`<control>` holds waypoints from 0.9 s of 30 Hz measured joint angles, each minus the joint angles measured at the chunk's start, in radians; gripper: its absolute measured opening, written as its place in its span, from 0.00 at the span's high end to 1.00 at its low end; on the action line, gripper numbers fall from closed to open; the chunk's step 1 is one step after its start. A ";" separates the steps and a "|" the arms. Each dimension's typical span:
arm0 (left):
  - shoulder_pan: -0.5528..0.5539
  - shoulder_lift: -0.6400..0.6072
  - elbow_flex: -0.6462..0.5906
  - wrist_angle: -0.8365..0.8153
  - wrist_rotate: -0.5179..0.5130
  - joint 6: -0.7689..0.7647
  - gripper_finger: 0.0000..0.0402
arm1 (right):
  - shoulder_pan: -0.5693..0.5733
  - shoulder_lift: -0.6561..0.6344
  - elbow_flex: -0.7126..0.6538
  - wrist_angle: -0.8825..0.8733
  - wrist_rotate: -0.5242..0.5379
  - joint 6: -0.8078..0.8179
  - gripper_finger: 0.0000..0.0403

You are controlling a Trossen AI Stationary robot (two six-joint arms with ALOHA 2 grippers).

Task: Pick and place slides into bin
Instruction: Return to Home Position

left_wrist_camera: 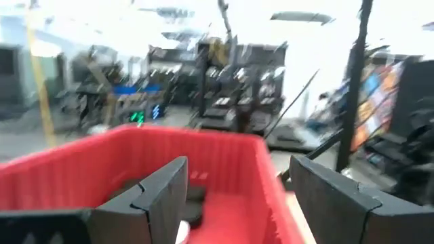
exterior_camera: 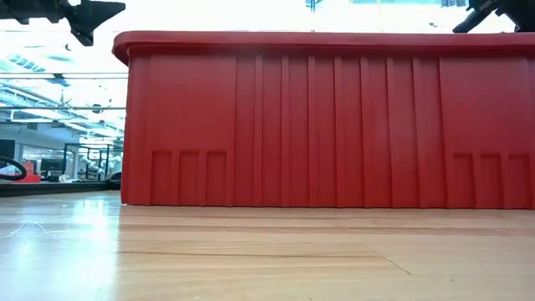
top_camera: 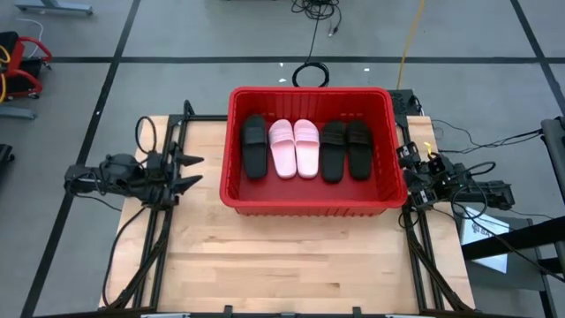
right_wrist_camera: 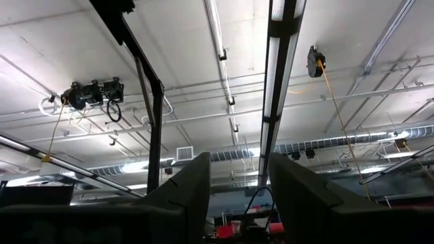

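Note:
The red bin [top_camera: 309, 91] stands on the wooden table's far middle; the low view shows its ribbed near wall [exterior_camera: 334, 125]. In it lie side by side a black slide [top_camera: 254, 146], two pale pink slides [top_camera: 294, 148] and two more black slides [top_camera: 345, 150], soles down on the bin's floor. My left gripper [top_camera: 199, 172] is open and empty just left of the bin, above the table, pointing at the bin's left wall [left_wrist_camera: 102, 163]. My right gripper [top_camera: 408, 172] is at the bin's right wall, open and empty; its wrist view [right_wrist_camera: 241, 183] looks up at the ceiling.
Bare wooden tabletop [top_camera: 291, 256] lies between the bin and the near edge. Black frame rails [top_camera: 159, 238] run along both table sides. Cables [top_camera: 309, 71] lie on the floor beyond the far edge.

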 joint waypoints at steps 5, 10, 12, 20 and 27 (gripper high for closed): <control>0.000 -0.057 -0.099 0.163 0.099 0.034 0.36 | 0.000 0.000 -0.001 0.000 0.005 -0.010 0.65; 0.000 -0.083 -0.163 0.210 0.107 0.023 0.36 | 0.000 0.000 -0.001 0.000 0.006 -0.011 0.65; 0.000 -0.087 -0.178 0.245 0.123 0.023 0.36 | 0.000 0.000 -0.001 0.000 0.007 -0.014 0.65; 0.000 -0.087 -0.266 0.372 0.177 0.049 0.36 | 0.000 0.000 -0.001 0.000 0.008 -0.013 0.65; 0.000 -0.086 -0.310 0.369 0.187 0.060 0.36 | 0.000 0.000 -0.001 -0.040 0.025 -0.013 0.65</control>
